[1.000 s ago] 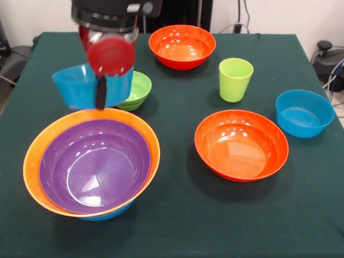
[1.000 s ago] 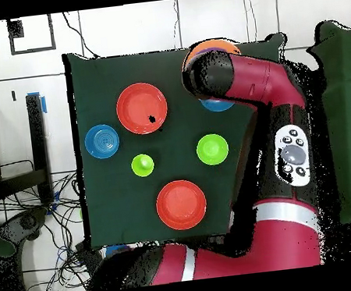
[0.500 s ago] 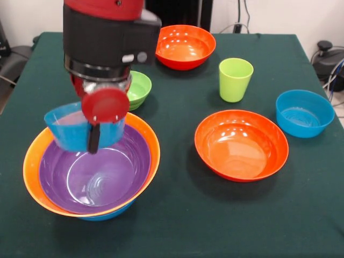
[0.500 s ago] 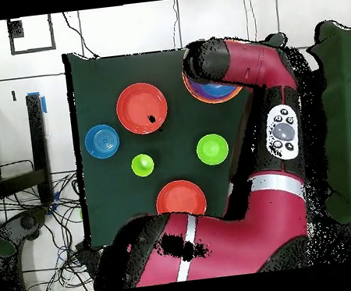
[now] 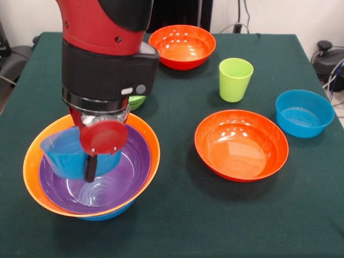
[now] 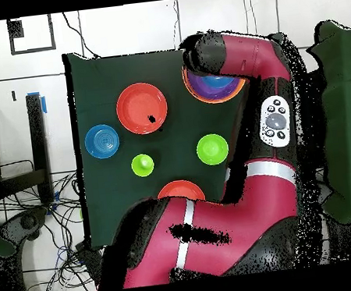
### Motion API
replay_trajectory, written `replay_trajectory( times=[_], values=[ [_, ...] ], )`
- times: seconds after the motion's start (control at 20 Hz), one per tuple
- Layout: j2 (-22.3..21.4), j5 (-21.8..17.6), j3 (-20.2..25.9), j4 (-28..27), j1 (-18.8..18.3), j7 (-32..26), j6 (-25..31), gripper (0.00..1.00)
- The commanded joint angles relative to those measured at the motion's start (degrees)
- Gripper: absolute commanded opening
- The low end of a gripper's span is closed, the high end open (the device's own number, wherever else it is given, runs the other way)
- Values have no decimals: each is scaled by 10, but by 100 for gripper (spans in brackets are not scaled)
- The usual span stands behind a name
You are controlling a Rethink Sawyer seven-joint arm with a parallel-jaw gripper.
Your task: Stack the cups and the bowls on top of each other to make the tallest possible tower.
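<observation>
My gripper (image 5: 90,161) is shut on the rim of a blue bowl (image 5: 60,156) and holds it tilted, just above the purple bowl (image 5: 121,180). One dark finger (image 5: 90,168) shows on the blue bowl's outer wall. The purple bowl sits nested in a big orange bowl (image 5: 30,161), with a blue bowl (image 5: 102,216) underneath; this is the tower, which also shows in the overhead view (image 6: 234,90), half hidden by my arm. The lime-green cup (image 5: 235,79) stands upright at the back right, apart from the gripper.
A red-orange bowl (image 5: 241,144) sits right of the tower, another (image 5: 183,45) at the far edge, and a blue bowl (image 5: 303,113) at the right edge. The small lime-green bowl (image 5: 137,101) is mostly hidden behind my arm.
My gripper has moved toward the camera and downward with the blue bowl, from above the table beside the small lime bowl to just above the purple bowl.
</observation>
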Motion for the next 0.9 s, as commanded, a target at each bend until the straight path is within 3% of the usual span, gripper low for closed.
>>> replay_trajectory(
  times=[0.05, 0.3, 0.45, 0.9],
  values=[
    [26, -35, 50, -34, 6, -112, 39, 0],
    [43, -32, 58, -42, 3, -121, 42, 0],
    [52, -15, 74, -41, -3, -136, 92, 0],
    [46, -11, 75, -12, 2, -114, 72, 0]
  ],
)
